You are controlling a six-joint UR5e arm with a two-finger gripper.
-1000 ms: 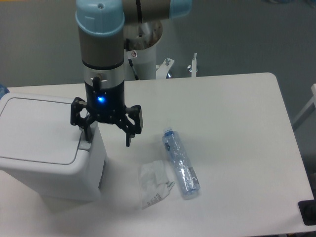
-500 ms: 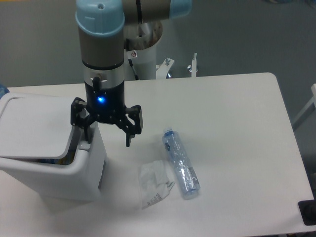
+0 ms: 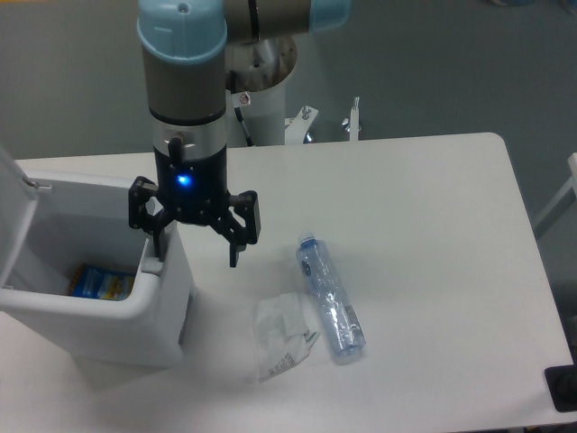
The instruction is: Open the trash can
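Standing swung up at the far left, the lid (image 3: pixel 13 212) leaves the trash can (image 3: pixel 99 311) open, so the task looks essentially done. The bin's long axis runs left-right, mouth facing up, under and left of the gripper (image 3: pixel 194 244), whose jaws are spread, one finger on the push-tab corner

I am holding the arm tilted, with the wrist pointing down at a slant and its blue indicator lit on the housing just above the fingers. The gripper (image 3: pixel 196 255) is hanging with its jaws spread wide apart, gripping nothing. One fingertip (image 3: pixel 161 253) is sitting lower left of the wrist; the other fingertip (image 3: pixel 233 259) is pointing down at lower right, in free air.
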